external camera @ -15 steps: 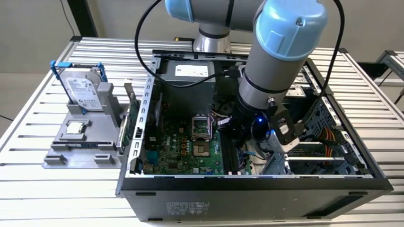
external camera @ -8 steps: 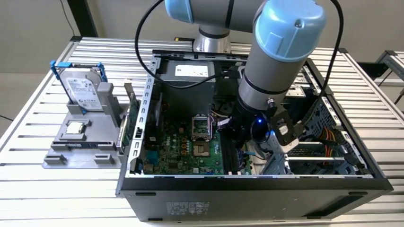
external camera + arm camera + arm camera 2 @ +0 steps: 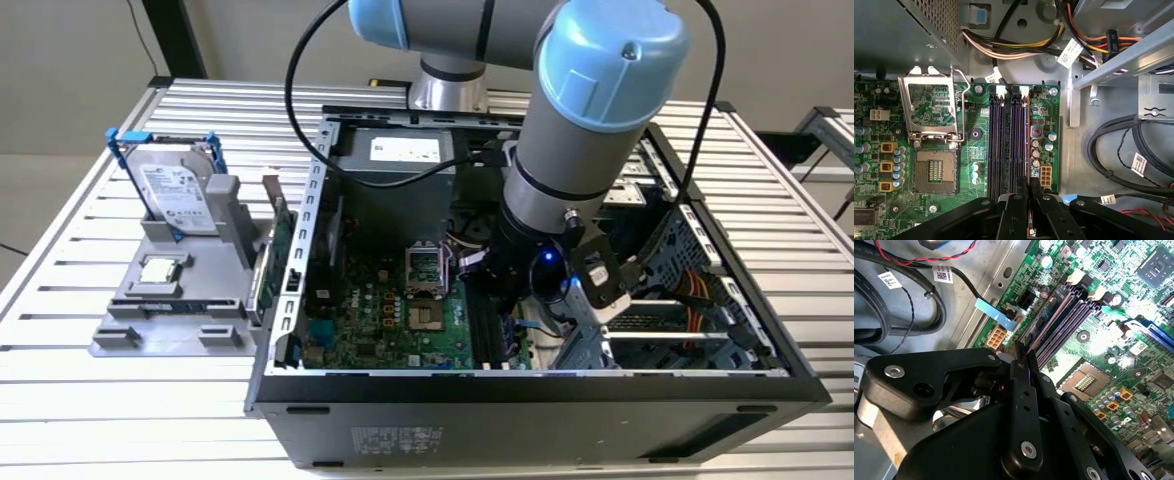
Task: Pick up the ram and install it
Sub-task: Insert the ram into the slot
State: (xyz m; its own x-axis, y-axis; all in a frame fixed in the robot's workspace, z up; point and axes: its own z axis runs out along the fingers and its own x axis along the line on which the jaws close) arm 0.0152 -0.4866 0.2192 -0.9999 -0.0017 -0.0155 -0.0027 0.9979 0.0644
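Hanging down into the open case [image 3: 534, 385] on the desk [image 3: 134, 400], the arm [image 3: 574, 150] has its jaws low over the green board [image 3: 974, 150]; the jaws are pressed together on a very thin edge; I think that edge is the ram [image 3: 1040, 336], seen from its top side, so it looks like just a line; the jaws pinch its two flat faces, likely so its bottom edge points straight down; the ram runs the same way as the long dark slots [image 3: 1004, 145] and sits right at the slot nearest the case wall; I cannot tell if it is just above the slot, touching it, or part way in; small white clips [image 3: 1000, 91] sit at the far end of the slots; beside the slots is the square socket [image 3: 934, 170] with its metal lid [image 3: 931, 107] tipped up and nothing in it; thick black wires [image 3: 1124, 150] lie off the board, apart from the jaws; at the exterior view's left, a gray stand [image 3: 167, 330] on the desk holds the drive [image 3: 174, 190] upright and the small chip [image 3: 160, 268] flat, both well apart from the arm; the ram looks picked up and lined up with its slot, but I cannot say it is pushed home.
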